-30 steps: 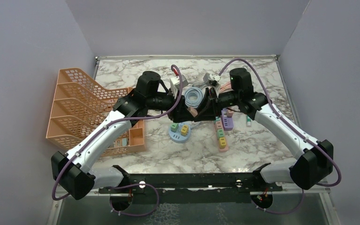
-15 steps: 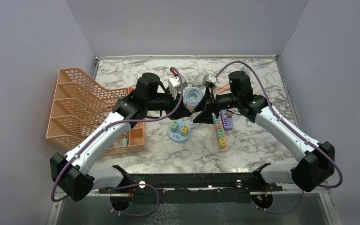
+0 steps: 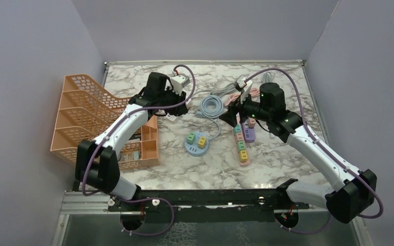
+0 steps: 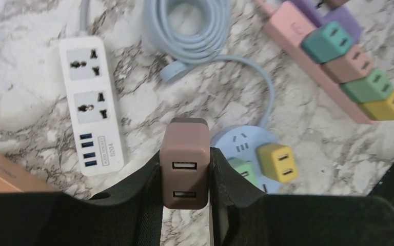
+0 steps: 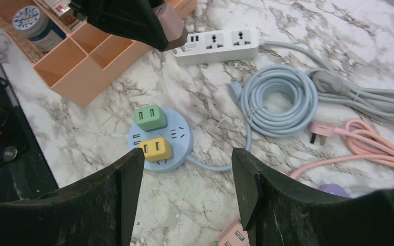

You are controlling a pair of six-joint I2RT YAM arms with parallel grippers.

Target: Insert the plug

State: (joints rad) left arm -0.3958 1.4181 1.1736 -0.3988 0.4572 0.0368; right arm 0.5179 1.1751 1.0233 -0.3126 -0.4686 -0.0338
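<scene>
Top view: left claw (image 3: 178,106) hangs over the marble table (image 3: 282,77) beside the orange rack (image 3: 90,118). The plug cannot be made out from here. Right claw (image 3: 229,114) is spread, above the pink strip (image 3: 241,143), with the round hub (image 3: 197,142) between the two arms.

Left wrist view: the left claw (image 4: 184,154) pinches a brown plug (image 4: 184,163) by its two flat sides, clear of the table. The plug's long axis runs along the fingers (image 4: 149,177), and the face with two stacked USB ports is turned to the lens. The prong end points away and is hidden. Below it lie a white power strip (image 4: 90,105), whose small label is too fine to read, and the blue hub with a yellow adapter (image 4: 277,163).

Right wrist view: the right claw (image 5: 187,189) has its jaws wide apart, with nothing between them. The plug (image 5: 172,25) juts from the left claw's tip at the top, aimed down and to the right, near the white strip's (image 5: 220,45) USB end. A green adapter (image 5: 151,118) sits on the hub and a coiled blue cable (image 5: 279,100) lies beside it.
</scene>
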